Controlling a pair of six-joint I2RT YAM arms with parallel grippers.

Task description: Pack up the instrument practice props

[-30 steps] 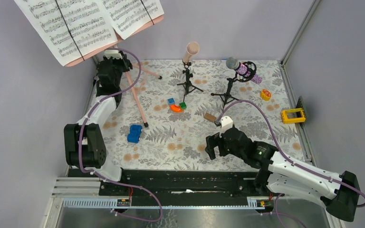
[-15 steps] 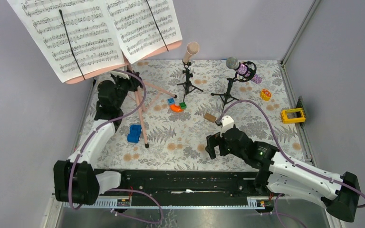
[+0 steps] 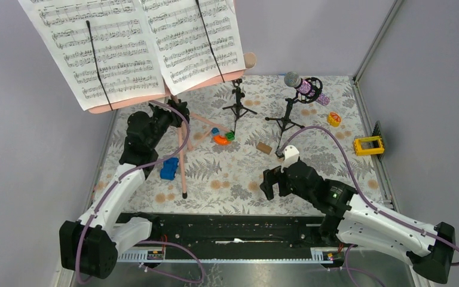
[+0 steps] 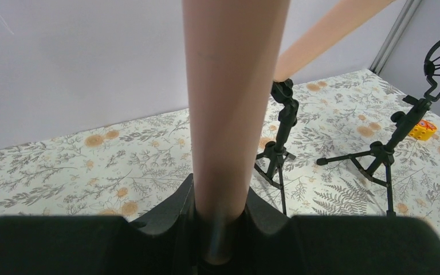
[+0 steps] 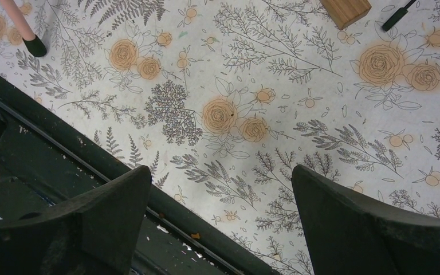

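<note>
My left gripper is shut on the pink post of the sheet-music rack and holds it up at the left-middle of the mat. The white sheet-music pages lie on the salmon-pink rack, held by black clips. One pink tripod leg reaches down toward the mat. The plain pink microphone on its black stand is mostly hidden behind the pages. The purple glitter microphone sits on a black stand at the back right. My right gripper is open and empty above the mat's near edge.
A blue toy car lies beside the rack's leg. Orange, blue and green blocks lie mid-mat, a wooden block nearby. A yellow toy and a yellow frame block lie at the right. Grey walls stand all round.
My left gripper has carried the rack from the back left corner toward the middle and nearer. The pages now cover most of the pink microphone. The right gripper has barely shifted.
</note>
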